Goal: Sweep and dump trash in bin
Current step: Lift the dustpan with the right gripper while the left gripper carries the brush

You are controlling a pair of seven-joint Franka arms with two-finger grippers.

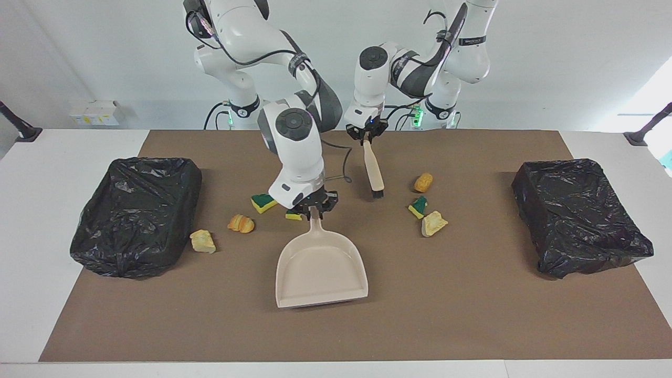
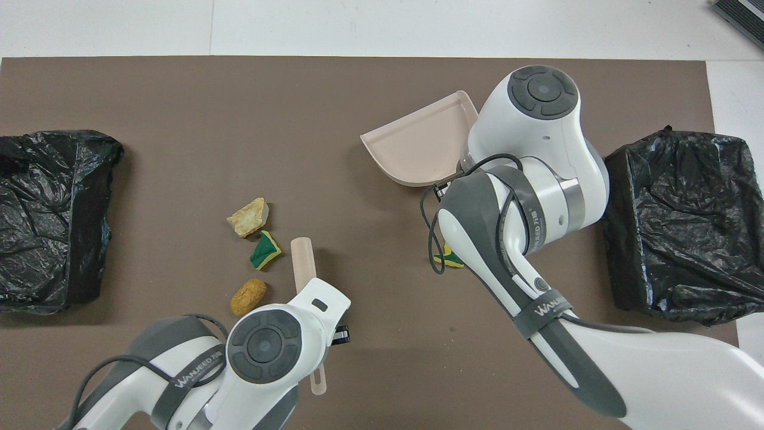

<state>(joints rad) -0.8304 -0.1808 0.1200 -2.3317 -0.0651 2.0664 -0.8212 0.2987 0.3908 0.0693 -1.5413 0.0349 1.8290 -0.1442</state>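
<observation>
My right gripper [image 1: 314, 206] is shut on the handle of a beige dustpan [image 1: 320, 270], whose mouth points away from the robots and is turned slightly [image 2: 421, 146]. My left gripper [image 1: 367, 137] is shut on a beige brush [image 1: 373, 170] that hangs bristles down over the mat [image 2: 303, 272]. Trash lies in two groups. An orange lump [image 1: 423, 182], a green sponge piece [image 1: 418, 206] and a pale chunk [image 1: 433, 223] lie beside the brush. Two sponge pieces [image 1: 263, 202], a bread lump [image 1: 241, 223] and a pale chunk [image 1: 202, 241] lie toward the right arm's end.
Two bins lined with black bags stand on the brown mat, one at the right arm's end [image 1: 136, 212] and one at the left arm's end [image 1: 580, 215]. The right arm hides most of its nearby scraps in the overhead view.
</observation>
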